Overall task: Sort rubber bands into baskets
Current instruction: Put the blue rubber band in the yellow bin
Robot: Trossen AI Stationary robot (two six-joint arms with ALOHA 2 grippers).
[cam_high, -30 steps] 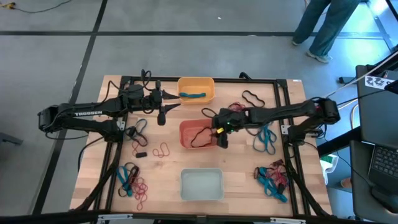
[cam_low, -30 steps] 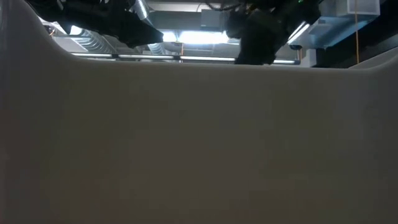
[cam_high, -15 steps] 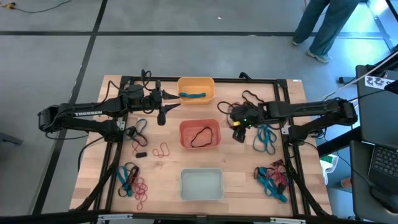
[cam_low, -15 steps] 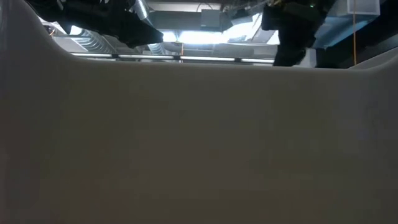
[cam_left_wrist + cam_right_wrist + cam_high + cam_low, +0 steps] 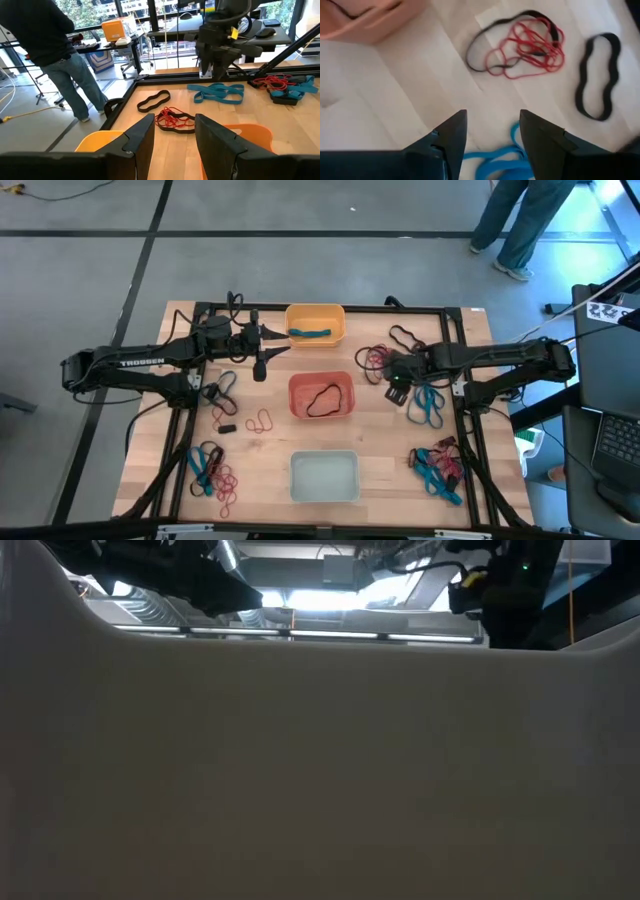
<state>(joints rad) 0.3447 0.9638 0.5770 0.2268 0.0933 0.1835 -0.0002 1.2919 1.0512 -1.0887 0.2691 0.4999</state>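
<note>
Low view: almost wholly blocked by a pale wall (image 5: 320, 770) close to the lens; only dark arm parts and ceiling lights show above it.
Pale basket (image 5: 324, 477): at the near edge of the worktop (image 5: 270, 450); I cannot tell its contents.
Red-orange basket (image 5: 321, 396): mid-worktop, a black rubber band (image 5: 323, 399) lying inside.
Yellow-orange basket (image 5: 315, 324): at the far edge, a teal band (image 5: 310, 333) inside.
Loose bands: a red and black tangle (image 5: 520, 45) and a black loop (image 5: 597, 75) lie on the wood ahead of the right gripper; teal bands (image 5: 430, 405) lie just beside it; mixed piles (image 5: 212, 470) sit at both near corners, colours hard to separate.
Right gripper (image 5: 397, 383): above bare wood right of the red-orange basket, fingers spread apart, holding nothing.
Left gripper (image 5: 262, 352): waits near the yellow-orange basket, fingers parted, empty.
Surface: light wooden worktop in a black frame.
Room: grey floor; a person (image 5: 47, 45) in jeans stands beyond the worktop, cut off at the top; desks and windows behind.
</note>
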